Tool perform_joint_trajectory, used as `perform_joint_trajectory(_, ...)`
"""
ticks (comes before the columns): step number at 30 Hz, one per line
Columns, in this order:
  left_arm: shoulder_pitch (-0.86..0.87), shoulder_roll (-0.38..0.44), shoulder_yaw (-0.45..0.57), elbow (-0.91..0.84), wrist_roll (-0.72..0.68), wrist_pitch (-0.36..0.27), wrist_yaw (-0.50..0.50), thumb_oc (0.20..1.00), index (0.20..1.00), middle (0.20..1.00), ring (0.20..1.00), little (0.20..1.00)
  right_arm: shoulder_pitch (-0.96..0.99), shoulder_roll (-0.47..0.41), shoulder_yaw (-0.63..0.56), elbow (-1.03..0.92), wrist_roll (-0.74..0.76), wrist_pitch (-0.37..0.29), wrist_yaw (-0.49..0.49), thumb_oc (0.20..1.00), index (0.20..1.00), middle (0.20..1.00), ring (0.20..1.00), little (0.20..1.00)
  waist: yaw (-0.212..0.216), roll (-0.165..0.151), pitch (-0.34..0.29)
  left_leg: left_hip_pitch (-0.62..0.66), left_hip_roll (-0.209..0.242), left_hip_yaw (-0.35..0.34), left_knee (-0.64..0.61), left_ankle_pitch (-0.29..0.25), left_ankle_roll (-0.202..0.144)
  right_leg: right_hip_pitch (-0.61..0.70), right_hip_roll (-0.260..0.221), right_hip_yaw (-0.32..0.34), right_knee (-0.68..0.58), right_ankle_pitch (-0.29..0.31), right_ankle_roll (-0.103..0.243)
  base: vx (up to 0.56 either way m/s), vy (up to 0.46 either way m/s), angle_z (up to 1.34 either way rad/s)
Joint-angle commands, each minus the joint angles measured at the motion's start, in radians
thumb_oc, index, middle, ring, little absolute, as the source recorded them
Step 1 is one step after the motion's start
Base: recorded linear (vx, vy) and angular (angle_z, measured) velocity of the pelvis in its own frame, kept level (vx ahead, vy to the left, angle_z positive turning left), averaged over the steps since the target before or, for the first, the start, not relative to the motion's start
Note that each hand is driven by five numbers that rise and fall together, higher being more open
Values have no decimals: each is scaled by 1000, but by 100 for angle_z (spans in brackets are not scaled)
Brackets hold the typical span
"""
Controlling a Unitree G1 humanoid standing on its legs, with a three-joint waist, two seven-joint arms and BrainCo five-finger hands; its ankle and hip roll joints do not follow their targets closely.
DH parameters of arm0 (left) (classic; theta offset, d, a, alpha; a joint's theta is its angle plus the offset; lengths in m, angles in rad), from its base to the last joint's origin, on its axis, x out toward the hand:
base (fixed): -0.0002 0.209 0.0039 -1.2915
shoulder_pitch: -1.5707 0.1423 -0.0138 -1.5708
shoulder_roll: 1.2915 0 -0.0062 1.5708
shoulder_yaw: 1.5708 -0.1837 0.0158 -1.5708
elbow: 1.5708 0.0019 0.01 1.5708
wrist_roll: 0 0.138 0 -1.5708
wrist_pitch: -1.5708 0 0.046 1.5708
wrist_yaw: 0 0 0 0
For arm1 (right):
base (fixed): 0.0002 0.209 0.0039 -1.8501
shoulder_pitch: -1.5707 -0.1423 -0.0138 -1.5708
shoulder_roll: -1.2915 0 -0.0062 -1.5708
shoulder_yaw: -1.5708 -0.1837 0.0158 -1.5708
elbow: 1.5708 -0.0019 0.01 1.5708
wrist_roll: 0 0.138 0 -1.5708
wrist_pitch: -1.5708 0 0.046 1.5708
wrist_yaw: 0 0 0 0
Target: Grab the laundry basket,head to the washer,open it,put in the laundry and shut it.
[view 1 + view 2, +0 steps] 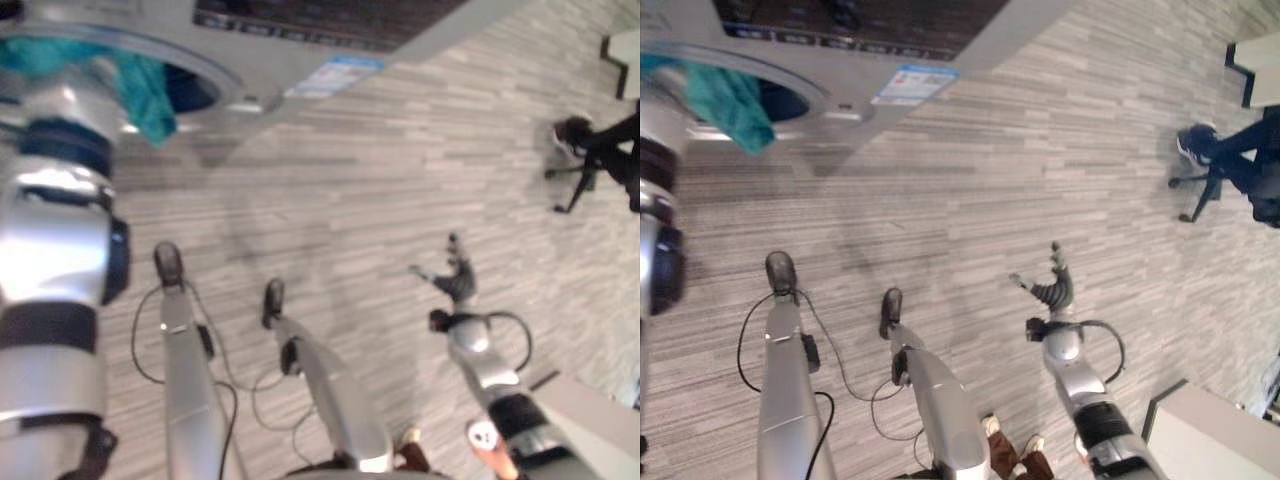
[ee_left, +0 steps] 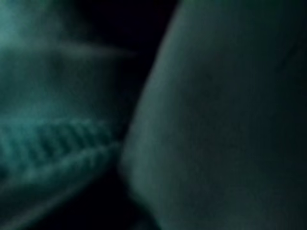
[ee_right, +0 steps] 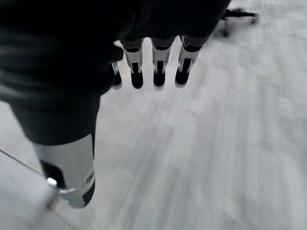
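Laundry, a teal cloth (image 1: 150,95), draped over the open washer (image 1: 830,105) mouth's rim, loading under way. Left hand's grip hidden. Right hand (image 1: 455,280) spread, empty, above floor (image 1: 400,180). Door unshut.

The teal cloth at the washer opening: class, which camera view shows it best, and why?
The right eye view: the teal cloth hangs over the washer opening's rim, its hanging end clear. In the left eye view the left arm partly covers it. The left wrist view gives dim teal folds; the right wrist view shows floor.
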Motion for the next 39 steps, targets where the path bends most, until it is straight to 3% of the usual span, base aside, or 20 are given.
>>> perform_joint_trajectory(1, -71, 55, -21, -45, 34, -9, -21, 200, 200, 200, 200, 200, 114, -73, -99, -10, -5, -2, -10, 1000, 1000, 1000, 1000, 1000, -25, -1, -76, -74, 25, -2, 193, -234, 6, 204, -30, 7, -28, -30, 60, 61, 108, -15)
perform_joint_trajectory(7, -126, 70, -82, -42, 64, 11, -46, 200, 200, 200, 200, 200, 154, -117, -184, -15, -17, 16, -10, 1000, 1000, 1000, 1000, 1000, -17, 21, -100, -113, 40, 19, 249, -284, 16, 225, -56, 40, -94, 72, 97, 50, 47, -21)
perform_joint_trajectory(14, -47, 37, -59, -62, 108, 18, -55, 200, 200, 200, 200, 200, 160, -110, -151, -2, -22, 18, 28, 1000, 1000, 1000, 1000, 1000, -23, 28, -114, -114, 48, 25, 272, -303, 22, 237, -71, 44, -112, 123, 110, 16, 10, -5)
perform_joint_trajectory(24, -33, 0, -49, -38, 117, 31, -62, 200, 200, 200, 200, 200, 146, -118, -154, 58, 15, 10, 39, 1000, 1000, 1000, 1000, 1000, -31, 35, -124, -128, 39, 26, 271, -309, 31, 232, -71, 38, -123, 135, 111, -5, -7, -1)
perform_joint_trajectory(25, -41, -7, -28, -25, 72, 31, -66, 815, 815, 815, 815, 815, 140, -127, -158, 35, 8, 14, 37, 1000, 1000, 1000, 1000, 1000, -35, 34, -126, -133, 35, 26, 268, -311, 31, 231, -70, 38, -129, 135, 112, 0, 0, 0)
perform_joint_trajectory(26, -59, -14, -17, -47, 1, 10, -86, 1000, 1000, 1000, 1000, 1000, 145, -134, -158, 24, 2, 19, 39, 1000, 1000, 1000, 1000, 1000, -43, 33, -131, -137, 33, 28, 265, -312, 31, 230, -68, 39, -133, 143, 115, -6, 10, 4)
perform_joint_trajectory(32, -173, -17, -77, -148, -90, -62, -61, 1000, 1000, 1000, 1000, 1000, 163, -160, -172, 34, 4, 14, 44, 1000, 1000, 1000, 1000, 1000, -54, 33, -149, -160, 24, 28, 251, -299, 30, 213, -67, 36, -145, 178, 131, 2, -20, 0)
perform_joint_trajectory(39, -65, -61, -49, -75, 52, -1, -69, 1000, 1000, 1000, 1000, 1000, 160, -151, -143, 54, 4, 18, 68, 1000, 1000, 1000, 1000, 1000, -43, 39, -145, -133, 10, 39, 238, -296, 38, 227, -75, 41, -136, 171, 124, -13, -10, -1)
